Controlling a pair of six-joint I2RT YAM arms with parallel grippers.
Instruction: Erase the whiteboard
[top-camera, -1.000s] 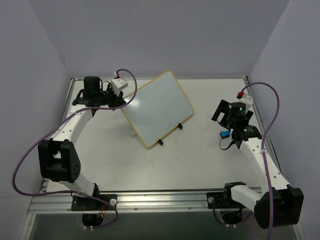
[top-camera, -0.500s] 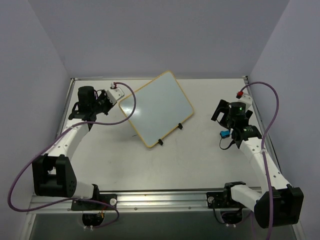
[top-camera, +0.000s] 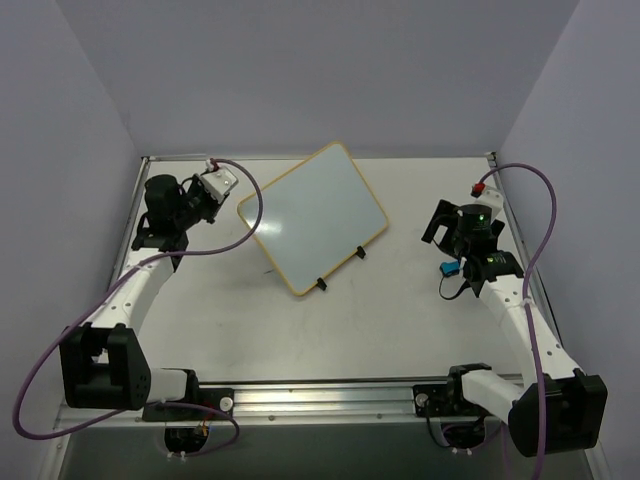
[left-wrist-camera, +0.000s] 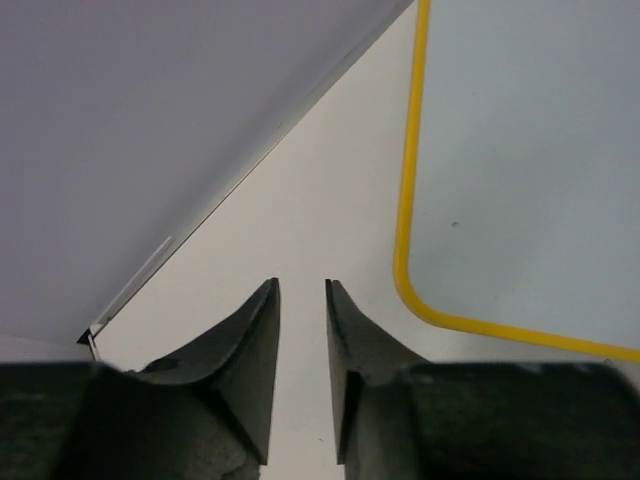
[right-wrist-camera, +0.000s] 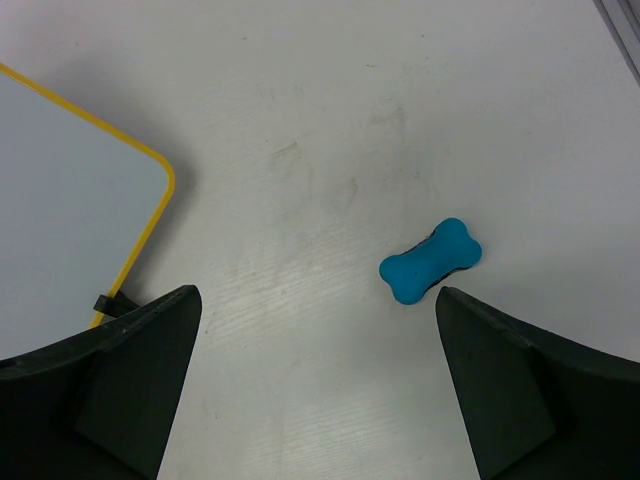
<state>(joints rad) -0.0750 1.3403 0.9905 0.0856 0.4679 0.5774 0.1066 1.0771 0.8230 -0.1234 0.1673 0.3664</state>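
The whiteboard (top-camera: 312, 217) lies on the table at the back centre, turned at an angle, with a yellow-tan frame and two black clip feet; its face is blank. My left gripper (top-camera: 203, 203) hangs left of the board's left corner, apart from it. In the left wrist view the gripper (left-wrist-camera: 300, 287) has its jaws a narrow gap apart with nothing between them, and the board's corner (left-wrist-camera: 520, 180) lies ahead to the right. My right gripper (top-camera: 447, 258) is wide open and empty above the table. A blue bone-shaped eraser (right-wrist-camera: 431, 260) lies ahead of the right finger.
The board's right corner (right-wrist-camera: 60, 200) and one clip foot (right-wrist-camera: 106, 301) show left of the right gripper. Purple walls close in the table on three sides; the back-left table corner (left-wrist-camera: 90, 335) is close to the left gripper. Purple cables loop beside both arms.
My left arm has drawn back to the left, away from the board's left corner. The board, the eraser and the right arm have not moved.
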